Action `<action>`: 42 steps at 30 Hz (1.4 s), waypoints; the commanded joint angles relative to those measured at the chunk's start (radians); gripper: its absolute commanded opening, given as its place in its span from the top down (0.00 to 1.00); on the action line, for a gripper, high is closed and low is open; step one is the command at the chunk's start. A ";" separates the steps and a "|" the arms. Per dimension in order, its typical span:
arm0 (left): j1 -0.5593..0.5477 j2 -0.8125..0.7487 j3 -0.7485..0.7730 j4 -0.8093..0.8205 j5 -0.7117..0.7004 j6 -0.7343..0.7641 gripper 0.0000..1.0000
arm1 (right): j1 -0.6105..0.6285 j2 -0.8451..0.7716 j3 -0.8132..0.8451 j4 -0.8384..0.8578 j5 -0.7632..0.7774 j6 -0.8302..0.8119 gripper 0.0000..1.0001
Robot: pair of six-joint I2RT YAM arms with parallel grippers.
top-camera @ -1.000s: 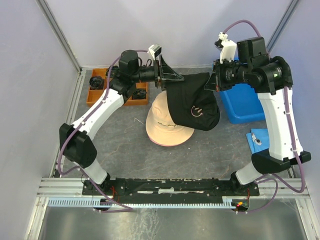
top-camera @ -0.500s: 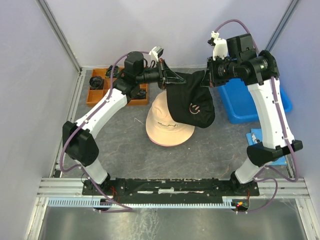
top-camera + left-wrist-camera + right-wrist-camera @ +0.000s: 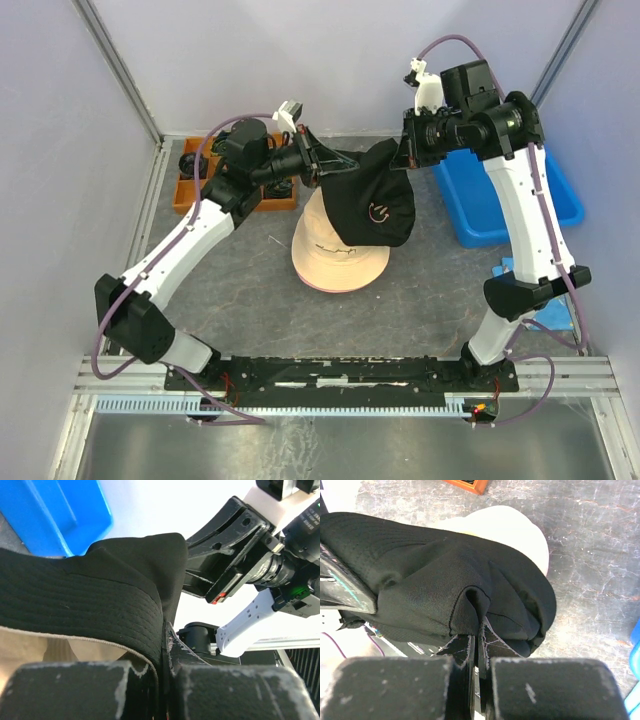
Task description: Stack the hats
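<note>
Black fabric fills the middle of the overhead view: the black hat (image 3: 372, 200), its small pale smiley facing up, hangs off the table, stretched between the two arms. The left gripper (image 3: 165, 642) comes in from the hat's 9 o'clock and its jaws are pressed together on the stitched brim, the rim folded between the fingertips in the left wrist view. The right gripper (image 3: 479, 637) reaches in from the hat's 1 o'clock and is likewise clamped tight, pinching a gathered fold of the same brim, so that the cloth puckers just above its fingertips. Between the two grips the crown sags downward and toward 5 o'clock. Beneath it the beige hat (image 3: 335, 262) lies brim-down on the grey marbled table (image 3: 420, 300), near the table's centre; the black hat overhangs its 1 o'clock part and leaves the brim toward 6 and 8 o'clock exposed, with a line of small dark script showing on the crown. Whether the black cloth touches the beige crown cannot be told. A blue bin (image 3: 520, 205) sits at 3 o'clock of the hats, and an orange tray (image 3: 188, 192) holding dark coiled bundles lies at 10 o'clock, partly hidden behind the left arm.
</note>
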 commanded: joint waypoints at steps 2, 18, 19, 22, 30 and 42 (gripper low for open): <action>0.005 -0.060 -0.059 -0.029 -0.009 0.036 0.97 | -0.009 0.022 0.009 0.047 0.006 0.013 1.00; 0.176 -0.184 -0.267 -0.038 0.024 0.138 0.97 | 0.043 0.075 -0.042 0.108 -0.031 0.040 0.98; 0.184 -0.191 -0.286 -0.037 0.031 0.139 0.97 | 0.048 0.079 -0.044 0.108 -0.027 0.041 0.97; 0.194 -0.217 -0.343 -0.011 0.039 0.143 0.97 | 0.062 0.088 -0.046 0.115 -0.017 0.042 0.95; 0.193 -0.223 -0.425 0.063 0.057 0.154 0.97 | 0.070 0.078 -0.044 0.116 0.002 0.038 0.69; 0.191 -0.210 -0.576 0.248 0.074 0.130 0.97 | -0.255 -0.324 -0.636 0.538 -0.176 0.333 0.42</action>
